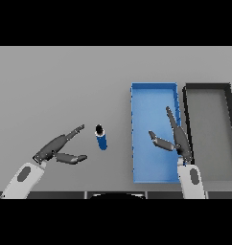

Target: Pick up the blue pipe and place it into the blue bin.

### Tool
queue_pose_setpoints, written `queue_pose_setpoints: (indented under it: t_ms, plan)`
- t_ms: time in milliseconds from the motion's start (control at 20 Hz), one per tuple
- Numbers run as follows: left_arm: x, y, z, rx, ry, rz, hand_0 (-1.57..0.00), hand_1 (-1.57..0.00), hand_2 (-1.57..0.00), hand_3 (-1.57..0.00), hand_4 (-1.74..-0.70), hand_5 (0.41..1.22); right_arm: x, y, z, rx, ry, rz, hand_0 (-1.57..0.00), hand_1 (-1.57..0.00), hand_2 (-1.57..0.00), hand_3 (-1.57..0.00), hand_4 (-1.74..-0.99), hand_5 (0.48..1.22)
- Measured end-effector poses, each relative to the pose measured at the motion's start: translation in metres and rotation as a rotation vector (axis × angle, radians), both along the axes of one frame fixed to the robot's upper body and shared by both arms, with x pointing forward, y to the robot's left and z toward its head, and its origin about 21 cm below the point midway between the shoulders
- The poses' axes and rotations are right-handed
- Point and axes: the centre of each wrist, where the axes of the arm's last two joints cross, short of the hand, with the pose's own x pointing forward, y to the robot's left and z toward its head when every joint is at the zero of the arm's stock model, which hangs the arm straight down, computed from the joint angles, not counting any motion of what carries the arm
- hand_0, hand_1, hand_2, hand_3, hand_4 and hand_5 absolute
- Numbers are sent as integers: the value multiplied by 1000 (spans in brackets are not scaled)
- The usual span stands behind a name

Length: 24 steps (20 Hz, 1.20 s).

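Blue pipe (101,138) is the one thing here that is sitting loose on the grey table (60,86), but taking the scene by size, the table is spreading across the whole view. On its right side a dark grey bin (229,134) is lying just beside the blue bin (151,93), their long walls running side by side. The right hand (178,139) is hovering over the blue bin's right part, fingers straight and thumb spread, holding nothing. The left hand (58,148) is reaching in left of the pipe, fingers spread wide and close to it without touching. The pipe itself is standing between that hand and the blue bin, outside the bin, dark opening uppermost.
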Motion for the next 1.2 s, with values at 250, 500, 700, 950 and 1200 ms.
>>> queue_pose_setpoints:
  t_ms: [250, 500, 700, 950, 1200]
  plan:
    - [2, -35, -13, -43, -6, -67, 1, 1, 1, 1, -1149, 484, 3, 0, 3, -7, 22, -3, 1, 1, 1, 1, -1210, 564]
    - [16, -64, -34, -92, -14, -44, 1, 1, 1, 1, -1126, 487, 0, 2, 1, 21, 13, 3, 1, 1, 1, 1, -1205, 554]
    - [22, -79, -49, -131, 23, -20, 1, 1, 1, 1, -1138, 497, -3, -1, -1, 20, 20, -4, 1, 1, 1, 1, -1202, 549]
    - [31, -89, -66, -142, -16, -18, 1, 1, -51, -16, -1117, 543, -2, -2, 1, 13, 17, -12, 1, 1, 1, 1, -1192, 549]
    - [34, -111, -70, -292, 57, -28, -179, -411, -578, -590, -1301, 784, 0, -10, 2, 14, 10, -9, 1, 1, 1, 1, -1192, 560]
